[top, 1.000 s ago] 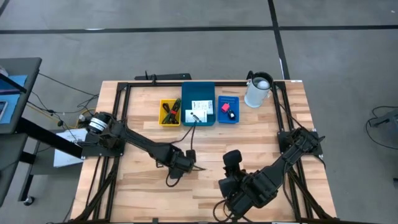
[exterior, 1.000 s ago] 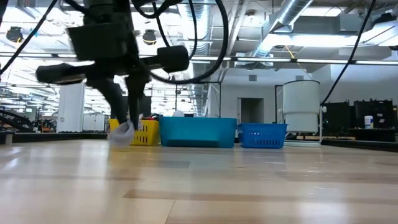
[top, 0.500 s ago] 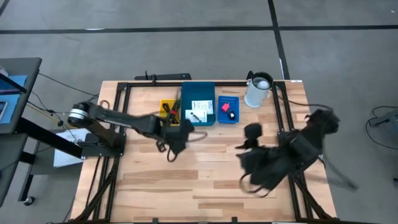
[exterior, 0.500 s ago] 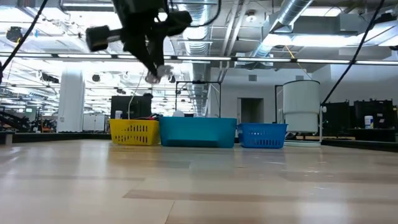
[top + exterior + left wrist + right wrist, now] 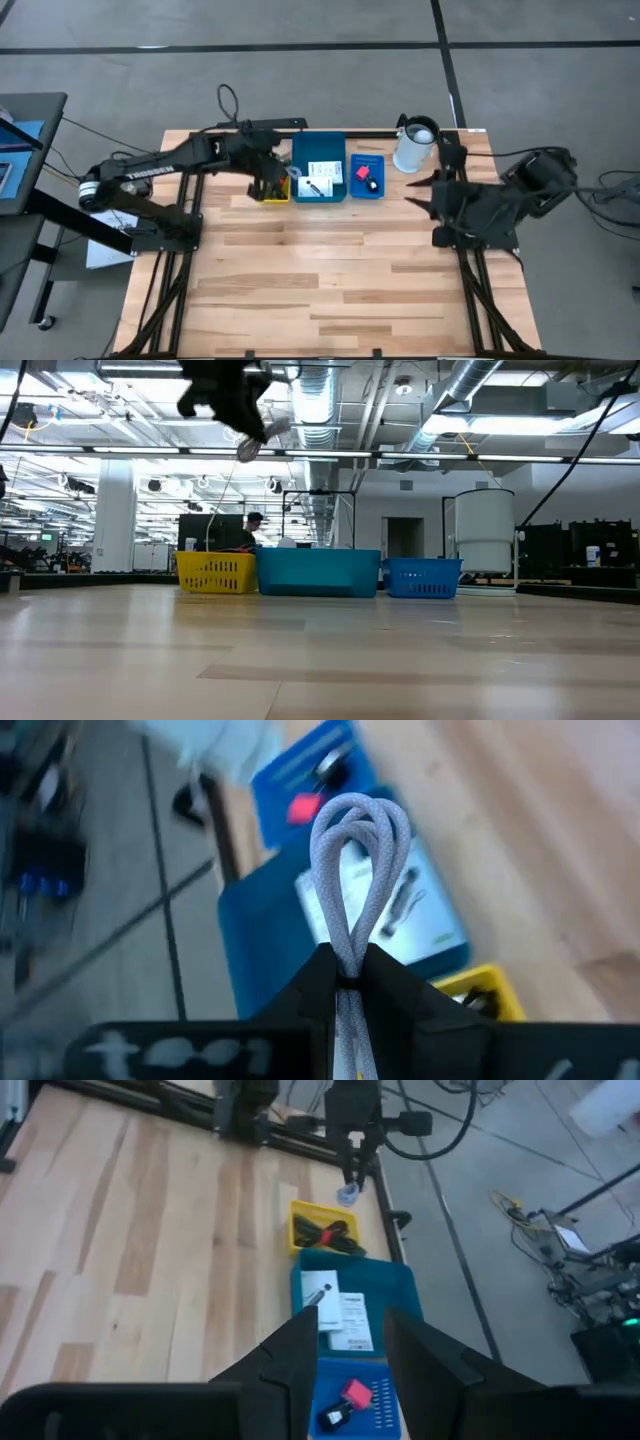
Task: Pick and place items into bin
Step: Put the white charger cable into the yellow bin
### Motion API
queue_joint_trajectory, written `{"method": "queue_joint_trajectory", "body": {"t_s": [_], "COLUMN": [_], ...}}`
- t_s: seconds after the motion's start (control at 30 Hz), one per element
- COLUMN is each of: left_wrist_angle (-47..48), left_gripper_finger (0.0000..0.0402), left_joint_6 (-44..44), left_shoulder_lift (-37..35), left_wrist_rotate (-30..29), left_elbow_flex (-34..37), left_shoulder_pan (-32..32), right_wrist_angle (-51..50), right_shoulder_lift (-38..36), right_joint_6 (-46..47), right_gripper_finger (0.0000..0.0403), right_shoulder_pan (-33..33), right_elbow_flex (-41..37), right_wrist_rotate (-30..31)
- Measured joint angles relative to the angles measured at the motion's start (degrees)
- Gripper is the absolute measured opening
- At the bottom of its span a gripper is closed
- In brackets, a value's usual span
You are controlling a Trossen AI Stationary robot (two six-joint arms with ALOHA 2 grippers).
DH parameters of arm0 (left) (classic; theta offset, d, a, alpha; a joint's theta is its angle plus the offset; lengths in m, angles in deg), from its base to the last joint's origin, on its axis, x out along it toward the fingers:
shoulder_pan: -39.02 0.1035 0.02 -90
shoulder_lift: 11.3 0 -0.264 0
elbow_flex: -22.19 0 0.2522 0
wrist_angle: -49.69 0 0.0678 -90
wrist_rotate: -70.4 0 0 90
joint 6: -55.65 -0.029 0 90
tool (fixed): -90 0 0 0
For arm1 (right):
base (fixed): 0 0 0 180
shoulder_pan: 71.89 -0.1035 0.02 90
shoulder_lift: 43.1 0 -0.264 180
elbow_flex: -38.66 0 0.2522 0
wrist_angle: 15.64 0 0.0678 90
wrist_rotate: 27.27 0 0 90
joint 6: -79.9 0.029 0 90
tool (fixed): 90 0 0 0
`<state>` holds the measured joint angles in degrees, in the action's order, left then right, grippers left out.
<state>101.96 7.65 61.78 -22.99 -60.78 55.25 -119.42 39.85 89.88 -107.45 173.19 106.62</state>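
My left gripper (image 5: pixel 272 180) is shut on a bundle of grey-white cord (image 5: pixel 358 850) and stands high above the yellow bin (image 5: pixel 270 192). It also shows in the low view (image 5: pixel 250 438). The yellow bin holds black things bound with a red tie (image 5: pixel 328 1234). The teal bin (image 5: pixel 319 150) holds two white cards (image 5: pixel 320 180) and a pen. The small blue bin (image 5: pixel 367 162) holds a pink-red piece (image 5: pixel 362 172) and a small black object (image 5: pixel 371 185). My right gripper (image 5: pixel 352 1348) is open and empty, high at the table's right edge (image 5: pixel 425 192). My left gripper pinches the cord bundle between its two fingers where the strands run together (image 5: pixel 347 972). Several looped strands stick out past the fingertips (image 5: pixel 362 820). The bundle is lifted clear, and its loops hang below the fingers above the yellow bin (image 5: pixel 347 1192).
The three bins stand in a row at the table's far edge. A white pitcher (image 5: pixel 415 145) stands right of them. Black frame rails (image 5: pixel 190 190) run along the table's left and right sides. The bare wooden top (image 5: pixel 320 270) lies near of the bins.
My left gripper has carried the cord from the table's middle up and toward the far edge, to above the yellow bin. My right arm has swung from the near edge up and toward the right edge.
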Motion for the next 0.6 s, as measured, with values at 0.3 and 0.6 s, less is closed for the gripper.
{"method": "queue_joint_trajectory", "body": {"t_s": [0.3, 0.6], "left_wrist_angle": [-15.7, -20.3], "left_gripper_finger": [0.0019, 0.0017], "left_joint_6": [12.3, 31.7], "left_shoulder_lift": [-0.3, -0.3], "left_wrist_rotate": [2.0, 4.5], "left_elbow_flex": [9.4, 17.1], "left_shoulder_pan": [11.7, 16.8], "right_wrist_angle": [0.0, 0.0], "right_shoulder_lift": [-2.3, -4.4], "right_joint_6": [-3.2, -4.4], "right_gripper_finger": [0.0113, 0.0113], "right_shoulder_pan": [2.3, 2.3], "right_elbow_flex": [0.0, 0.0], "right_wrist_rotate": [-0.3, -0.5]}}
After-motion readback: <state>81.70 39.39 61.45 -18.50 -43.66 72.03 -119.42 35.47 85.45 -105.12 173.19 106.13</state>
